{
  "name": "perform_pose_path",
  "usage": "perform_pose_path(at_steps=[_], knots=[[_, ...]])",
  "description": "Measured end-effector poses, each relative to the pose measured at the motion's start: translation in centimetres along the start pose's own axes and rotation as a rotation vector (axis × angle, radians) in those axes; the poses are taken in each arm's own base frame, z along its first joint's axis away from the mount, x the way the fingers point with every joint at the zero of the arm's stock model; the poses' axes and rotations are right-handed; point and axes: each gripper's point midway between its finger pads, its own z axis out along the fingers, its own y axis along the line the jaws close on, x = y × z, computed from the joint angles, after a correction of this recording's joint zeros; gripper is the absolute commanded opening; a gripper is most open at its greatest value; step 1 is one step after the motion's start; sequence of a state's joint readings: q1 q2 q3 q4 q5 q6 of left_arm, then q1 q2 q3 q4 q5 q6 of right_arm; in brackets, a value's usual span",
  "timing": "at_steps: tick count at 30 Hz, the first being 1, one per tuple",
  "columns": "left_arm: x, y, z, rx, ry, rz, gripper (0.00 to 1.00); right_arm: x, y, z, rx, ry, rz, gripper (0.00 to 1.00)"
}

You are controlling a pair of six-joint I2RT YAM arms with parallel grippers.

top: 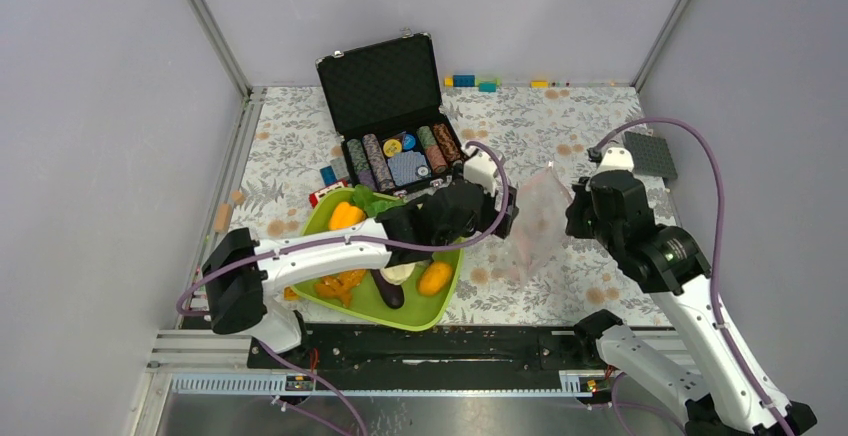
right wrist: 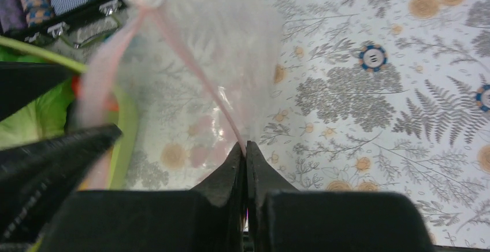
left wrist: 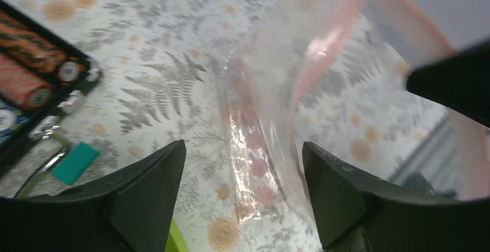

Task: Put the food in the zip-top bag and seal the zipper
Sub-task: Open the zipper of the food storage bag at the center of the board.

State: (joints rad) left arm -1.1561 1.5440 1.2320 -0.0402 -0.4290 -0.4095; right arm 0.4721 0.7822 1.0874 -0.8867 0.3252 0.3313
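The clear zip-top bag (top: pixel 538 224) hangs upright over the table, right of the lime-green tray (top: pixel 322 211). My right gripper (top: pixel 572 218) is shut on the bag's pinkish zipper strip (right wrist: pixel 199 73), pinched at the fingertips (right wrist: pixel 245 147). My left gripper (top: pixel 508 211) is open and empty at the bag's left side. The bag (left wrist: pixel 271 102) lies ahead between its spread jaws (left wrist: pixel 242 148). The tray holds a yellow pepper (top: pixel 345 216), green lettuce (top: pixel 366 199), a purple eggplant (top: pixel 388 292), an orange fruit (top: pixel 435 278), an orange piece (top: pixel 340 284) and a pale piece (top: pixel 399 273).
An open black case (top: pixel 385 86) of striped poker chips stands behind the tray. Loose chips (right wrist: pixel 374 58) lie on the floral cloth right of the bag. Small coloured blocks (top: pixel 470 81) sit at the back wall. A dark grey plate (top: pixel 650 154) is at the far right.
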Motion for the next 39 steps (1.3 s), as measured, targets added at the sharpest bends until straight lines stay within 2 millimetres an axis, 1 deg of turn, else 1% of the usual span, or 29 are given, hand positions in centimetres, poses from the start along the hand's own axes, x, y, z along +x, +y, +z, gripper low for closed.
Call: perform_pose_path(at_steps=[3, 5, 8, 10, 12, 15, 18, 19, 21, 23, 25, 27, 29, 31, 32, 34, 36, 38, 39], knots=[[1.8, -1.9, -0.3, 0.111, 0.053, 0.007, 0.91, 1.2, 1.0, 0.8, -0.051, 0.049, -0.023, 0.00], [2.7, -2.7, -0.6, 0.158, 0.074, 0.004, 0.98, 2.0, 1.6, 1.3, -0.072, 0.090, -0.036, 0.00], [4.4, -2.5, -1.6, 0.199, 0.114, 0.003, 0.99, 2.5, 2.2, 2.1, -0.089, 0.130, -0.044, 0.00], [5.0, -2.3, -2.8, 0.221, 0.128, 0.004, 0.99, 2.7, 2.6, 2.3, -0.101, 0.146, -0.045, 0.00], [4.9, -2.1, -4.1, 0.244, 0.127, -0.004, 0.99, 2.8, 2.8, 2.3, -0.115, 0.152, -0.045, 0.00], [3.9, -1.9, -6.6, 0.271, 0.099, -0.031, 0.99, 2.9, 3.0, 2.2, -0.128, 0.158, -0.043, 0.00], [3.0, -0.9, -9.0, 0.266, 0.069, -0.070, 0.99, 2.8, 2.8, 2.1, -0.114, 0.167, -0.047, 0.00], [2.8, -0.4, -9.7, 0.253, 0.060, -0.082, 0.99, 2.5, 2.5, 1.9, -0.093, 0.166, -0.051, 0.00], [2.6, 1.3, -10.9, 0.202, 0.040, -0.111, 0.99, 1.0, 1.2, 1.3, -0.010, 0.140, -0.062, 0.00], [2.6, 3.3, -12.0, 0.131, 0.024, -0.132, 0.99, -1.5, -0.4, 0.3, 0.086, 0.085, -0.069, 0.00], [2.6, 4.3, -12.5, 0.090, 0.015, -0.142, 0.99, -4.7, -2.5, -1.4, 0.213, 0.002, -0.072, 0.00], [2.5, 5.8, -13.0, 0.034, 0.003, -0.148, 0.99, -7.4, -4.7, -3.1, 0.348, -0.067, -0.076, 0.00], [2.2, 7.3, -13.5, -0.022, -0.015, -0.156, 0.99, -10.1, -7.4, -5.1, 0.531, -0.136, -0.094, 0.00], [1.9, 8.4, -14.0, -0.065, -0.032, -0.163, 0.99, -11.4, -9.3, -6.5, 0.681, -0.161, -0.136, 0.00], [1.6, 9.0, -14.3, -0.087, -0.047, -0.172, 0.99, -11.8, -9.8, -6.8, 0.728, -0.162, -0.156, 0.00], [1.4, 10.0, -14.8, -0.121, -0.070, -0.194, 0.99, -12.1, -10.0, -6.4, 0.779, -0.144, -0.198, 0.00], [1.7, 11.0, -15.2, -0.152, -0.083, -0.218, 0.99, -11.9, -9.2, -4.6, 0.778, -0.100, -0.245, 0.00], [2.2, 11.6, -15.4, -0.169, -0.081, -0.235, 0.99, -10.5, -7.4, -1.6, 0.714, -0.031, -0.294, 0.00], [2.6, 11.8, -15.4, -0.175, -0.076, -0.244, 0.99, -9.3, -6.1, 0.4, 0.659, 0.012, -0.312, 0.00]])
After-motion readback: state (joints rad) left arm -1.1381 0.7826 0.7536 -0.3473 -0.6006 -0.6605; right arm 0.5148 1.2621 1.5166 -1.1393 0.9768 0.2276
